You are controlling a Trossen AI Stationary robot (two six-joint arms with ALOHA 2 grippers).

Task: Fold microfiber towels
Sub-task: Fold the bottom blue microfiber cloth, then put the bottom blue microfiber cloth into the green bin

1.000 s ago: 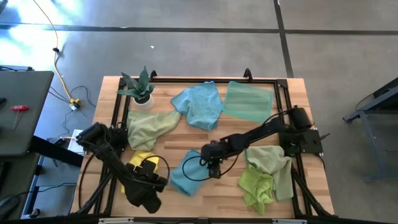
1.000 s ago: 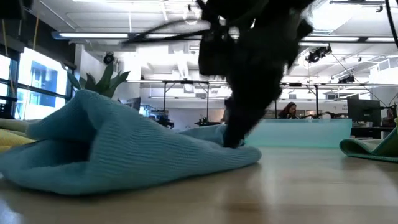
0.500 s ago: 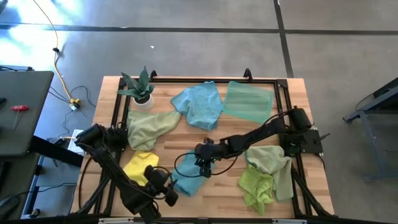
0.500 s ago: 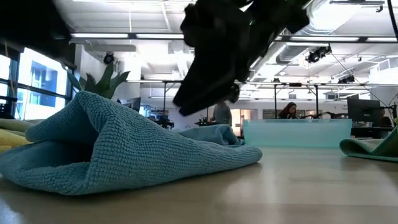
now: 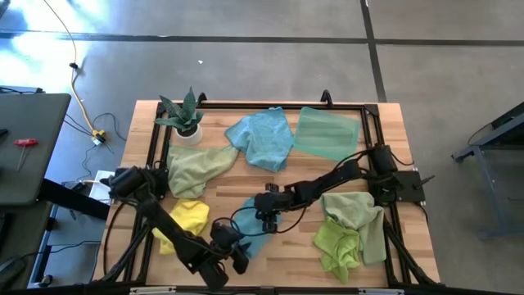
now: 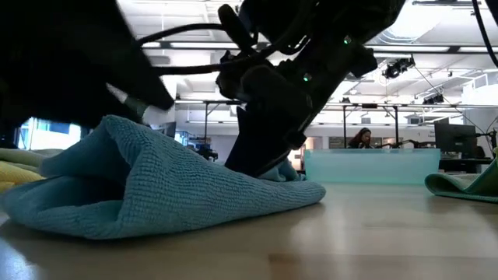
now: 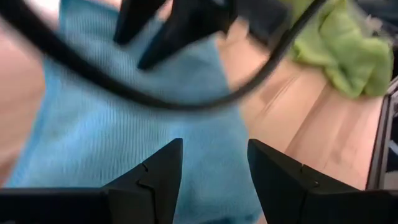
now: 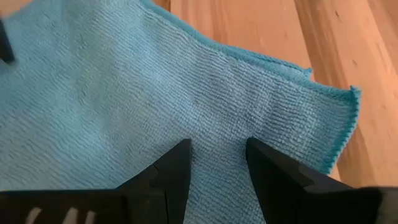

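Note:
A blue microfiber towel (image 5: 255, 233) (image 6: 156, 187) lies loosely folded near the table's front middle, resting on the wood. My right gripper (image 8: 217, 146) (image 5: 266, 218) hangs open over the towel's far part, pointing slantwise down, close to the towel's corner (image 8: 354, 93). My left gripper (image 7: 214, 146) (image 5: 239, 256) stands open just off the towel's near edge and points slantwise down at it; nothing is between its fingers. In the left wrist view the towel (image 7: 143, 137) fills the space ahead, with the right gripper's fingers (image 7: 155, 37) beyond it. My right gripper's fingertips (image 6: 257, 159) come down slantwise from the table's right to the top of the towel's far part. The towel's raised fold hides the tips in the low view, so I cannot tell whether they touch the cloth.
Other towels lie around: yellow (image 5: 184, 220) at the left, sage (image 5: 196, 168) behind it, light blue (image 5: 262, 138) at the back beside a mint see-through bin, sage (image 5: 354, 209) and lime (image 5: 336, 242) at the right. A potted plant (image 5: 184, 115) stands at the back left.
My left gripper has swung along the table's near edge toward the right and down to the blue towel, tipping up from pointing steeply down to a shallow slant; the yellow towel it covered now shows. My right gripper has shifted slightly left and sunk onto the towel, which keeps its shape.

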